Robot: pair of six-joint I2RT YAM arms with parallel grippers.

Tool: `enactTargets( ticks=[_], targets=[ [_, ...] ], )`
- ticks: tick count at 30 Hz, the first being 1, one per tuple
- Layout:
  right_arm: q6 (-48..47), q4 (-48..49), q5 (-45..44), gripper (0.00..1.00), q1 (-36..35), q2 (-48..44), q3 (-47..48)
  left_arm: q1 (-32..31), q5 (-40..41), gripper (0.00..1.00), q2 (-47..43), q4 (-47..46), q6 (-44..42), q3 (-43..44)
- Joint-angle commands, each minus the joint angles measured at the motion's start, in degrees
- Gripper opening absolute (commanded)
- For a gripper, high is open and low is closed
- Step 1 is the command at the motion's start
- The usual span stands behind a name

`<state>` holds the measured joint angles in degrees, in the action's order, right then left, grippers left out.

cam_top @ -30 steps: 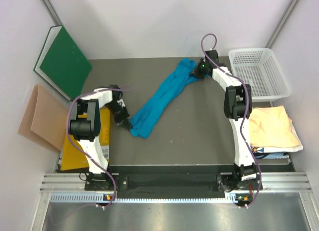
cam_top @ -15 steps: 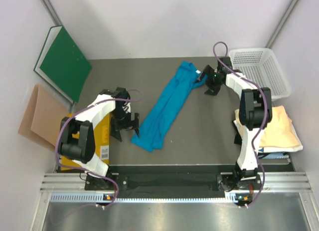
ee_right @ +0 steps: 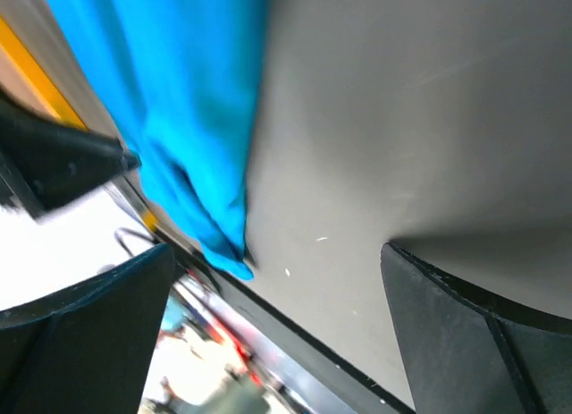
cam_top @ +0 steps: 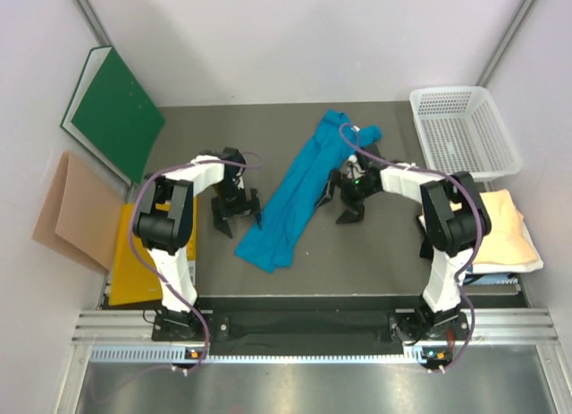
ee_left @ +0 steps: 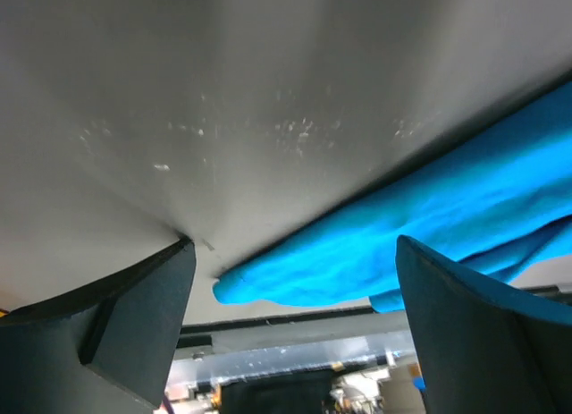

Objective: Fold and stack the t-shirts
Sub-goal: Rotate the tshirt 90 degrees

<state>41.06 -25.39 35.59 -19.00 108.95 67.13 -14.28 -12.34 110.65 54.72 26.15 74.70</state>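
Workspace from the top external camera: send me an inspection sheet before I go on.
Surface: grey table, a few pale specks.
Job's things: teal-blue t-shirt bunched in a diagonal strip, unfolded; cream t-shirt at the right edge, apart from it.
Clutter: white basket, green board, tan-pink sheet, yellow envelope.
Pincers: left pincer and right pincer open, either side of the teal-blue t-shirt, holding nothing.
Cables: purple cable on each arm; the right one loops above that shirt's far end.
Surroundings: white walls, metal rail at the near edge.
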Motion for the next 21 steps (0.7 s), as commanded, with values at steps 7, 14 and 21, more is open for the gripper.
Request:
enactTargets(
  ticks=[7,14,21],
  targets=[
    [-0.1,4.9,-7.2,0.99,3.3,-5.5,-8.7,-0.7,-5.0,0.64,4.9,-10.1,4.9,-4.0],
    [-3.2,0.8,-9.2,0.98,8.0,-7.2,-1.8,-3.9,-7.2,0.00,4.0,-10.8,6.4,-8.8],
    [-10.0,-6.1,-16.0,0.99,10.0,-9.4,4.7,-11.3,-9.7,0.00,-8.7,-10.9,13.7,-18.3]
  ],
)
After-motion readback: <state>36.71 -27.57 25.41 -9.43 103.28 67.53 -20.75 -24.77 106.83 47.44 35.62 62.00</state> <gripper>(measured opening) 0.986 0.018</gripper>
